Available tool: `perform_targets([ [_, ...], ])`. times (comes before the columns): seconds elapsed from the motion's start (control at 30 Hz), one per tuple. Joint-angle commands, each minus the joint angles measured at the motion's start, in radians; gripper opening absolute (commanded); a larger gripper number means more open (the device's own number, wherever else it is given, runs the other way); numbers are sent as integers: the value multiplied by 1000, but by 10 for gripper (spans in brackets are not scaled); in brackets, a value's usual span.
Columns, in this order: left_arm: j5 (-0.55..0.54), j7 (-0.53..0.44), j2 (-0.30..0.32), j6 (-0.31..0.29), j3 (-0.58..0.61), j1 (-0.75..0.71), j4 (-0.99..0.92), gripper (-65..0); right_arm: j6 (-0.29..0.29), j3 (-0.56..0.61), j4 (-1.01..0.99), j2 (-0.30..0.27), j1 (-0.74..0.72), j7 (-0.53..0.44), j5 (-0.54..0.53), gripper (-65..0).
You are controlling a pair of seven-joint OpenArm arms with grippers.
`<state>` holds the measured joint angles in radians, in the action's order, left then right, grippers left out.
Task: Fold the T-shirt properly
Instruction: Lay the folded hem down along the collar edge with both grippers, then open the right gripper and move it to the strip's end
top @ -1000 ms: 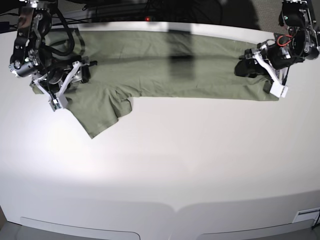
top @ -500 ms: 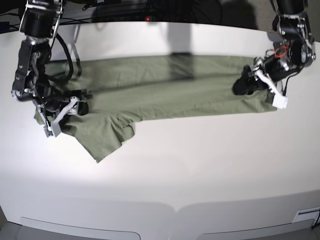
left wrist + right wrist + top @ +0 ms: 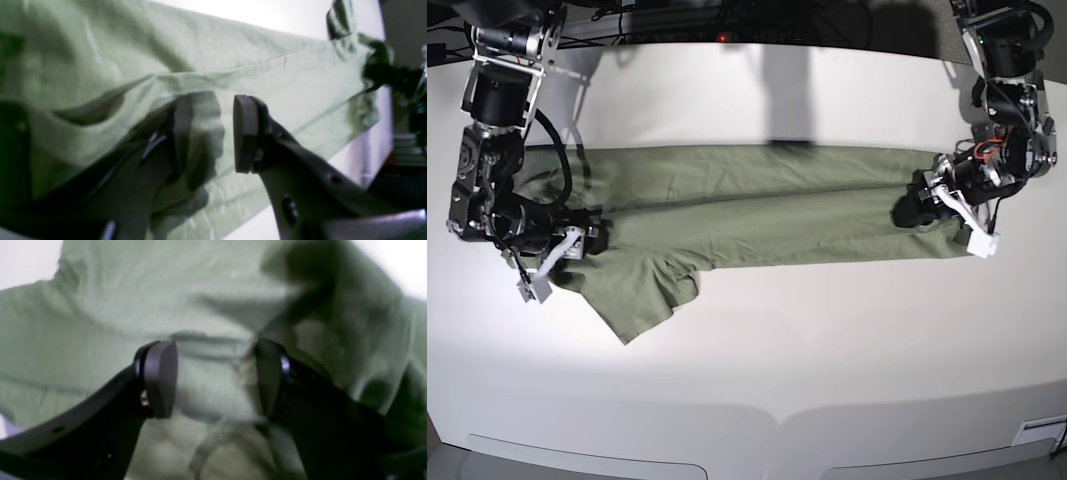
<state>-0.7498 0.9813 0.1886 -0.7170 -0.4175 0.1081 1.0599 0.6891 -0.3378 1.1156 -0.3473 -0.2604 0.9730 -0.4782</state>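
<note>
The sage-green T-shirt (image 3: 767, 205) lies on the white table (image 3: 827, 350) as a long folded band running left to right, with one sleeve (image 3: 642, 295) sticking out toward the front left. My left gripper (image 3: 911, 212) rests on the band's right end. In the left wrist view (image 3: 211, 133) its jaws stand apart, with cloth (image 3: 233, 53) in the gap. My right gripper (image 3: 590, 234) rests on the left end. In the right wrist view (image 3: 217, 376) it is open over a ribbed edge of the shirt (image 3: 200, 290).
Cables and dark equipment (image 3: 687, 20) run behind the table's far edge. Bare white table lies in front of the shirt, down to the front edge (image 3: 777, 415).
Both arms have drawn the shirt toward the front of the table. The band now lies lower in the base view and flatter, and both arms sit lower with it.
</note>
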Motion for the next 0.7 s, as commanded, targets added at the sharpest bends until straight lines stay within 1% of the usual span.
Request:
perform_targets([
  [0.0,29,55,14,19,0,0,1,-427,9,-2,40,-26,-26,-6,-45,-278],
  [0.17,-48,81,21,19,0,0,2,-427,9,-2,177,-63,-27,58,-150,-278],
  [0.23,-61,81,26,19,0,0,2,-427,9,-2,229,-72,-28,42,-157,-278],
  [0.27,-68,86,27,19,0,0,2,-427,9,-2,241,-74,-31,9,-150,-278],
  [0.33,-76,93,28,19,0,0,2,-427,9,-1,241,-72,-50,-85,-88,-278],
  [0.43,-109,103,28,19,0,0,2,-427,9,-1,218,-56,-97,-196,45,-279],
  [0.47,-122,103,28,19,0,0,2,-427,9,-1,199,-50,-117,-219,80,-279],
  [0.53,-143,103,28,19,0,0,2,-427,9,0,142,-44,-164,-257,109,-279],
  [0.6,-153,103,28,19,0,2,2,-427,9,4,60,-40,-221,-294,130,-279],
  [0.67,-152,103,28,19,0,6,2,-427,9,16,-45,-37,-284,-338,176,-279],
])
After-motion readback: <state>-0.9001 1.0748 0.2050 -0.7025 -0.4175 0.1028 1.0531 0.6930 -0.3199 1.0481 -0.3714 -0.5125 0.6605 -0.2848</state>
